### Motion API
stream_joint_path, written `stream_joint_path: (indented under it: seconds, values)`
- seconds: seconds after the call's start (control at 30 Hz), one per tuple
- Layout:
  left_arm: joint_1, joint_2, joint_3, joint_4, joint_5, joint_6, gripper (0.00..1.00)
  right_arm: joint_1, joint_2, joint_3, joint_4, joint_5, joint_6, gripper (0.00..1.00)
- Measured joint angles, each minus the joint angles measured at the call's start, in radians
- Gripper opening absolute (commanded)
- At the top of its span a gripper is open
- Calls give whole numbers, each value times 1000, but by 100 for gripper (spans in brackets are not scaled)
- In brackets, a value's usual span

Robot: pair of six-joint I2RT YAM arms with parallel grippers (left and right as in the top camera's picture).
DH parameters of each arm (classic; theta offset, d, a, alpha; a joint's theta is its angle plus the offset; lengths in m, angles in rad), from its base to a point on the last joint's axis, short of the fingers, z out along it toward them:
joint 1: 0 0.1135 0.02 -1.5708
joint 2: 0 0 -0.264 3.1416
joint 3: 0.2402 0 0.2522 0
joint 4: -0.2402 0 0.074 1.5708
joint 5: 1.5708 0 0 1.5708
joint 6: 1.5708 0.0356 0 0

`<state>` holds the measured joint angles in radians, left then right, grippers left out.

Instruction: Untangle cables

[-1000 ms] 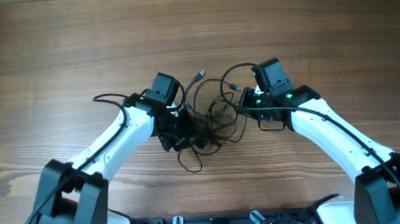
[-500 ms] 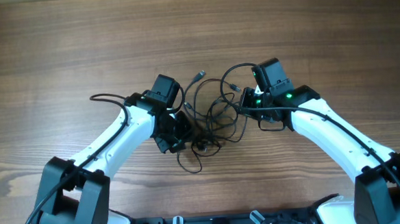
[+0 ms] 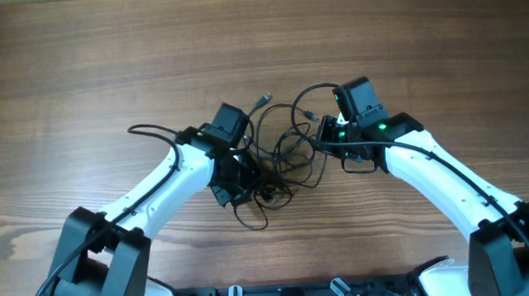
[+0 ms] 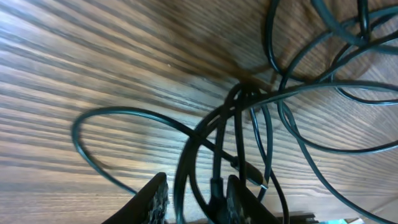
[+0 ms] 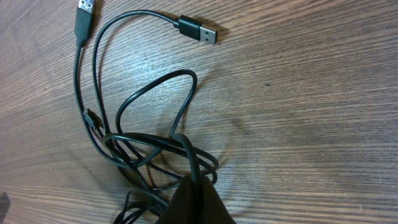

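The black cables (image 3: pixel 283 152) lie in one tangled heap on the wood table between my two arms. My left gripper (image 3: pixel 239 175) is at the heap's left side. In the left wrist view its gripper (image 4: pixel 196 199) has its jaws apart, with several cable strands (image 4: pixel 239 109) running between the fingers (image 4: pixel 154 194), not clamped. My right gripper (image 3: pixel 323 138) is at the heap's right side. In the right wrist view this gripper (image 5: pixel 194 183) is shut on a cable strand (image 5: pixel 186 149). Two silver-tipped USB plugs (image 5: pixel 200 29) lie loose beyond it.
A cable end with a plug (image 3: pixel 263 100) sticks out at the heap's far side, and a loop (image 3: pixel 253 217) trails toward the near edge. Thicker arm cables (image 3: pixel 146 130) arc out beside the left wrist. Bare wood table (image 3: pixel 259 39) surrounds the heap.
My left arm has lowered slightly, bringing its wrist and gripper further into the heap. The right arm and its held strand have not moved.
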<state>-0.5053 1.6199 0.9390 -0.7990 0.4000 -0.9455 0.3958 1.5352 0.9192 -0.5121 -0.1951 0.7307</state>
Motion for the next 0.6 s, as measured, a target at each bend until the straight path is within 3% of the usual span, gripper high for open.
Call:
stream_joint_path:
  seconds: [0.23,0.4,0.6]
  values:
    - [-21,0,-26,22,-3,-23,24,0,0,0,-3,0,0,4]
    - [-25,0,-28,24,-34,-36,4,0,0,0,-3,0,0,4]
    - [-25,0,-31,60,-57,-33,4,0,0,0,-3,0,0,4]
